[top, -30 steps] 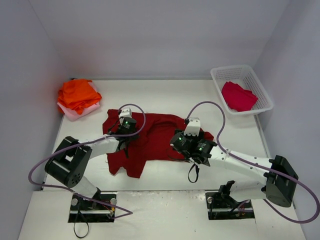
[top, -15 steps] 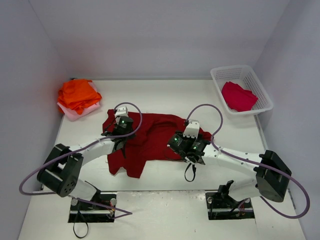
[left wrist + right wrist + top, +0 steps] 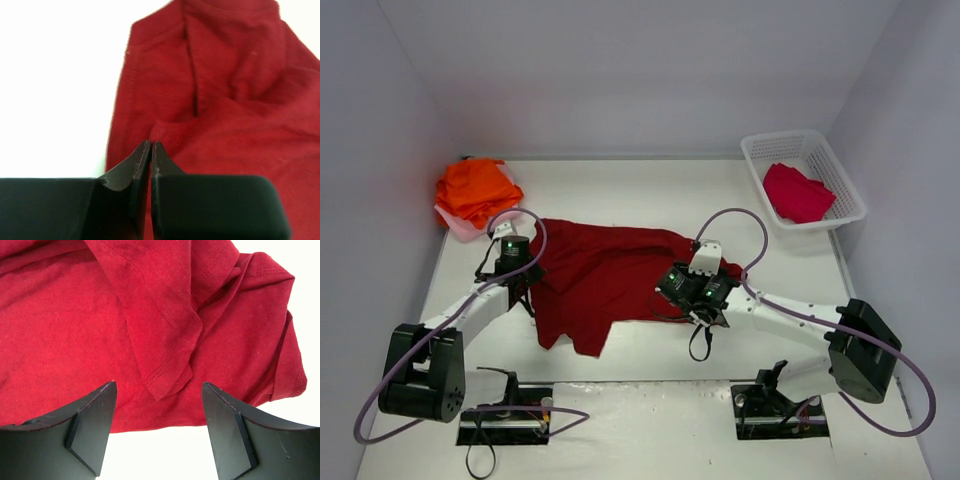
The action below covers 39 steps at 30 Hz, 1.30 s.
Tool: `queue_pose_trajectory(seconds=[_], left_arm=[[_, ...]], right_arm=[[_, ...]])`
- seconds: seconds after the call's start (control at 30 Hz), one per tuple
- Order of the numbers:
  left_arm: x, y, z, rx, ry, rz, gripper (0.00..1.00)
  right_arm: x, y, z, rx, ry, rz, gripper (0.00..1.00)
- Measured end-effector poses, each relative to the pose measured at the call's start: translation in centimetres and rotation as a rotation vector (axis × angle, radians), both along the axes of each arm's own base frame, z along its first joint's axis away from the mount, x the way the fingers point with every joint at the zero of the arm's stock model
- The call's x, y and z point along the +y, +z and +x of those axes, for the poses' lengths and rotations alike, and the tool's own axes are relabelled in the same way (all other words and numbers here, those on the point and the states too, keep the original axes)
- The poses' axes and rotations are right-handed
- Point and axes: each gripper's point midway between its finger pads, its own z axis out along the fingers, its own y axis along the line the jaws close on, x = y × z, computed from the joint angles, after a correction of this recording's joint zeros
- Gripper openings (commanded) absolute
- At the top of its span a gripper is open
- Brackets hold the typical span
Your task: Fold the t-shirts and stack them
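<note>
Across the middle of the worktop (image 3: 650, 190): dark red t-shirt (image 3: 605, 280) lies spread but rumpled, one flap trailing toward the near edge.
Left pincer (image 3: 150, 145): nipped tight on the shirt's left edge, by the look of it.
Right pincer (image 3: 158, 387): jaws wide over a folded-over hem (image 3: 170, 367) at the right end, nothing gripped.
Step in hand: flattening, I reckon, ahead of the first fold.
Do it well: right closes low on that hem, then both draw apart evenly, cloth kept down on the worktop.
Watch: left's thin bite may slip.
Elsewhere: orange t-shirts (image 3: 475, 188) on pale pink one (image 3: 460, 225), far left; crimson one (image 3: 797, 192) in basket (image 3: 760, 150).
</note>
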Motion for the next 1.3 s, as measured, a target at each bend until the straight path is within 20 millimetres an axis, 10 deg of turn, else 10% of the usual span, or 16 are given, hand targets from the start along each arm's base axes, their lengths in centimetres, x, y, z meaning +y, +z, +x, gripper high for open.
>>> queue_pose_trajectory(seconds=[0.83, 0.93, 1.13, 1.3], left_arm=[[-0.8, 1.0, -0.1, -0.025, -0.023, -0.035, 0.00], [-0.7, 1.1, -0.1, -0.025, -0.022, -0.035, 0.00], [-0.7, 1.1, -0.1, -0.028, -0.022, -0.035, 0.00], [-0.5, 1.1, 0.0, -0.028, -0.015, -0.032, 0.00]], right_arm=[[-3.3, -2.5, 3.2, 0.069, -0.156, -0.099, 0.52], [-3.2, -3.0, 3.5, 0.080, -0.160, -0.114, 0.47], [-3.4, -4.9, 3.2, 0.121, -0.164, -0.158, 0.00], [-3.5, -4.9, 3.3, 0.116, -0.176, -0.149, 0.00]])
